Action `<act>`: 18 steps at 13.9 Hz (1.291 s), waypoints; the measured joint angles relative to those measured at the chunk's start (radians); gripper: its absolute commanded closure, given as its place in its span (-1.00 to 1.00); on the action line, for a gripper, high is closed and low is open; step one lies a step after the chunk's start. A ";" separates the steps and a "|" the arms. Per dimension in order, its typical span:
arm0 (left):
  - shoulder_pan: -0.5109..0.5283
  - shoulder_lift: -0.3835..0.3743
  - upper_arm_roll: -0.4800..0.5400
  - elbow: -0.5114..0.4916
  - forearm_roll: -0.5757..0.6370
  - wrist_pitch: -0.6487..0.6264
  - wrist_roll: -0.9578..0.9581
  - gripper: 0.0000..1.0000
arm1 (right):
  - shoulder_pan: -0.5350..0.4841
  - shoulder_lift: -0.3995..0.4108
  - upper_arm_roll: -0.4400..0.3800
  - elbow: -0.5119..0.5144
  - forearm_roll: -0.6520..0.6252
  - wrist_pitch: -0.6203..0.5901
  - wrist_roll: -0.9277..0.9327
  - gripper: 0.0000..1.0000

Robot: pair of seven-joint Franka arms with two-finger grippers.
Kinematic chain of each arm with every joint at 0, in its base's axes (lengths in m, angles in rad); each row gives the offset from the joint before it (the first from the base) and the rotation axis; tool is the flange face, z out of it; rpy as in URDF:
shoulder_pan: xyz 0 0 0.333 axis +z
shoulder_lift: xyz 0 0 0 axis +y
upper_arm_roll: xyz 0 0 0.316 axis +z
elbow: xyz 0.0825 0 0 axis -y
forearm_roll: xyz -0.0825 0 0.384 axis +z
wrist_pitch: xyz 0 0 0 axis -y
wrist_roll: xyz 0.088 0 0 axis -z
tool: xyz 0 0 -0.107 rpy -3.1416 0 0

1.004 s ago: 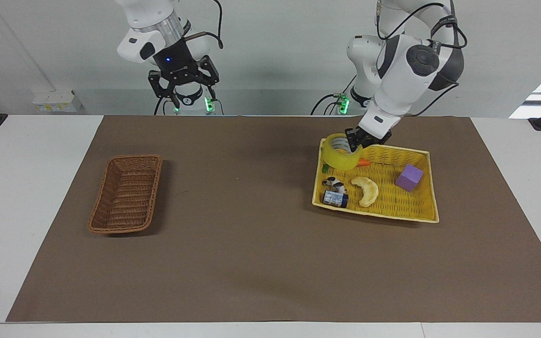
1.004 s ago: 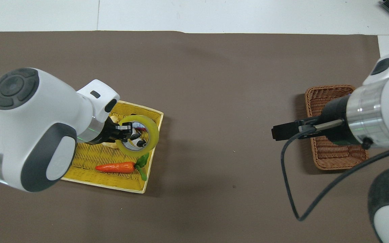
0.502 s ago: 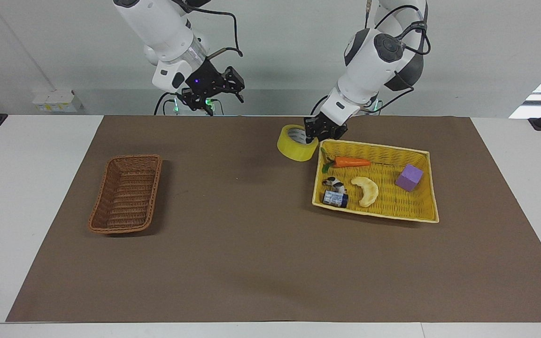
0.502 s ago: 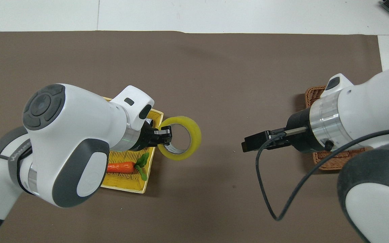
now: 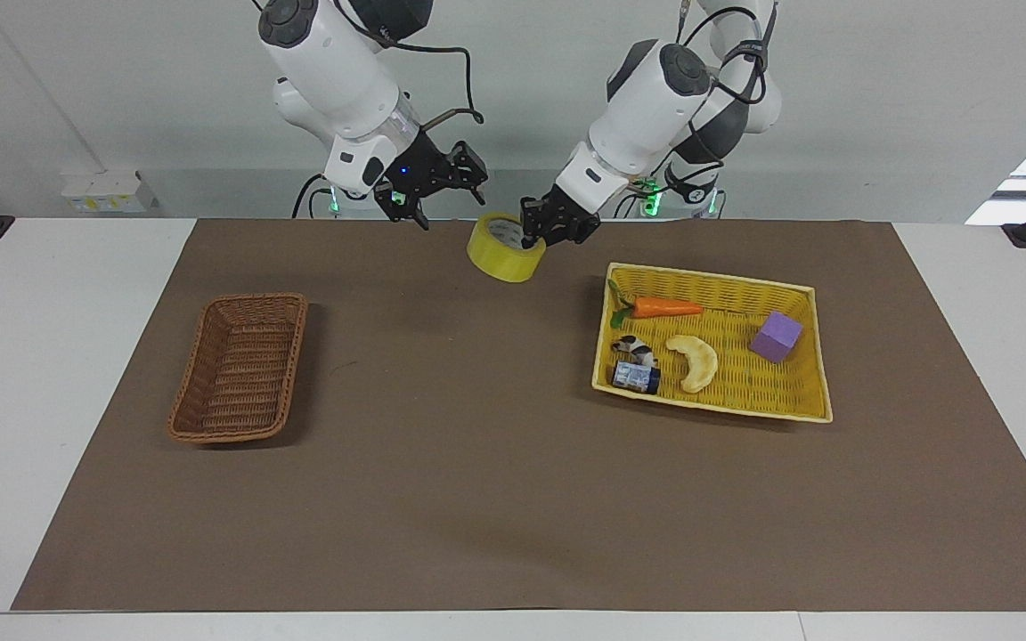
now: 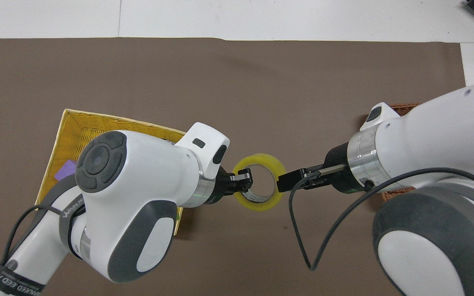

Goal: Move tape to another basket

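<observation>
left gripper (image 5: pixel 538 233) pinches tape (image 5: pixel 504 247) wall, aloft mid-table | right gripper (image 5: pixel 435 189) jaws wide beside roll | risk: mistimed handoff drops tape short of basket (image 5: pixel 241 367)

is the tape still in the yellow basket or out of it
Out. The tape hangs in the shut left gripper over bare mat, clear of the yellow basket, beside the open right gripper.

I see a white table (image 5: pixel 59 356) with a brown mat (image 5: pixel 477 463) covering most of it. On my mat sit a wicker basket (image 5: pixel 241 369) toward the right arm's end and a yellow tray (image 5: pixel 802 405) toward the left arm's.
</observation>
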 measured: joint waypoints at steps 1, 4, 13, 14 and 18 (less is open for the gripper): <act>0.000 -0.001 -0.011 0.000 -0.017 0.006 -0.004 1.00 | 0.000 -0.003 0.000 -0.004 0.000 0.001 0.000 -1.00; 0.000 -0.011 -0.021 0.002 -0.091 0.020 -0.006 1.00 | 0.000 -0.012 0.000 -0.019 0.000 0.003 0.000 -1.00; 0.000 -0.045 -0.039 0.003 -0.199 0.072 -0.020 1.00 | -0.009 -0.026 -0.001 -0.034 0.012 0.003 -0.016 1.00; 0.000 -0.045 -0.040 0.003 -0.206 0.076 -0.023 1.00 | -0.013 -0.026 -0.002 -0.034 0.017 0.003 -0.016 1.00; 0.000 -0.047 -0.041 0.007 -0.211 0.094 -0.029 -1.00 | -0.021 -0.026 -0.009 -0.031 0.018 0.003 -0.016 1.00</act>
